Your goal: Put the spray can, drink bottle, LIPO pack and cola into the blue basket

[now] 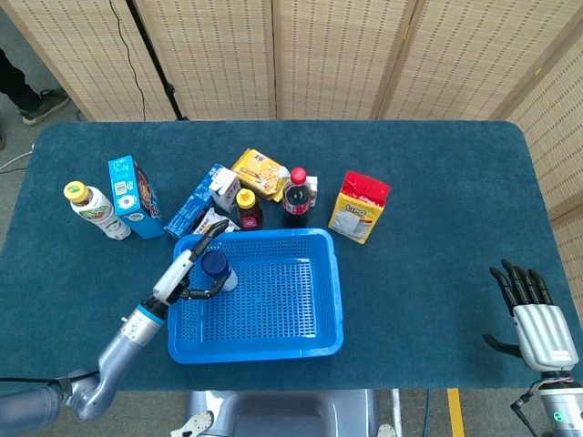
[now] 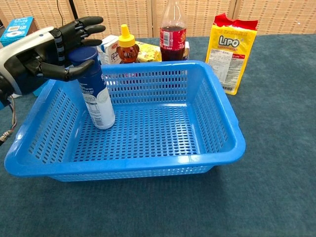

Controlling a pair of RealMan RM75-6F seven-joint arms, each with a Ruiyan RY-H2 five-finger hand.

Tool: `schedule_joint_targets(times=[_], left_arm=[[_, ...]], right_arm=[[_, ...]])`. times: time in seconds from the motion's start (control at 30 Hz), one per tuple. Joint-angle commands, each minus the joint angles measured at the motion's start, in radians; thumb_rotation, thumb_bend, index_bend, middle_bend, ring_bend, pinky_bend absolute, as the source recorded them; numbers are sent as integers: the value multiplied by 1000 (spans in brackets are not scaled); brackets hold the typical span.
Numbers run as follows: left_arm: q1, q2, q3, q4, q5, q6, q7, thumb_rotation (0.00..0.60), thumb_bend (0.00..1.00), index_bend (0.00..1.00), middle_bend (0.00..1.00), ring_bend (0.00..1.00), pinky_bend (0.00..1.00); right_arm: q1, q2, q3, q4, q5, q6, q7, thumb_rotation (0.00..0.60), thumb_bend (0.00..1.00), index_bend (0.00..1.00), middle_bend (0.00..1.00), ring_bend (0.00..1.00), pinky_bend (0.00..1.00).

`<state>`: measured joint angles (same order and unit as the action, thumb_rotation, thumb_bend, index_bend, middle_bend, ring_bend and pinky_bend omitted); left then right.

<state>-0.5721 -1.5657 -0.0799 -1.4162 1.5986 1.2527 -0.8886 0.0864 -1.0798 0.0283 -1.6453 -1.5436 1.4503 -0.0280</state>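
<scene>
Chest view shows the left hand (image 2: pixel 42 52) opening around the can (image 2: pixel 95 89), a light, slick, rigid cylinder standing at the basket's (image 2: pixel 217 106) 9 o'clock, best gripped mid-body.

I see a navy-capped white can (image 2: pixel 97 94) in the blue basket (image 2: pixel 217 123) (perforated), behind it a yellow-and-red LIPO pack (image 2: pixel 231 49).

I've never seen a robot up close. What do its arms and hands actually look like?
The left hand has a white shell on its back and black jointed fingers. Its arm is smooth silver-grey with a blue ring at the wrist. The right hand looks alike: ribbed pale-grey back, black fingers, and a small green light below the wrist.
</scene>
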Motion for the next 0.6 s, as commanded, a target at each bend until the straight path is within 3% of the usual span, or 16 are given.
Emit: schedule_joint_targets(times=[0.03,0.2,0.33,0.5,0.6], left_arm=[[26,29,7,-10,32,67,-23,600,436,0,0,0,0],[64,110,-6,-70,63,178,-57,600,434,0,0,0,0],[108,235,-29,-138,66,271,-81,600,422,0,0,0,0],[161,368,-39,-170,19,309,-95,572,378,0,0,0,0],[196,412,-42,-123,-47,301,-113,549,361,0,0,0,0]], right_arm=[[-1,0,-1,-3,-2,2,-3,600,0,0,0,0,0],[-4,2,-5,-7,-8,6,-7,600,0,0,0,0,0],[-4,3,-7,-11,-10,5,-9,600,0,0,0,0,0],[-4,3,-9,-15,-12,3,-11,600,0,0,0,0,0],[-3,5,-12,-17,-12,-2,-11,600,0,0,0,0,0]])
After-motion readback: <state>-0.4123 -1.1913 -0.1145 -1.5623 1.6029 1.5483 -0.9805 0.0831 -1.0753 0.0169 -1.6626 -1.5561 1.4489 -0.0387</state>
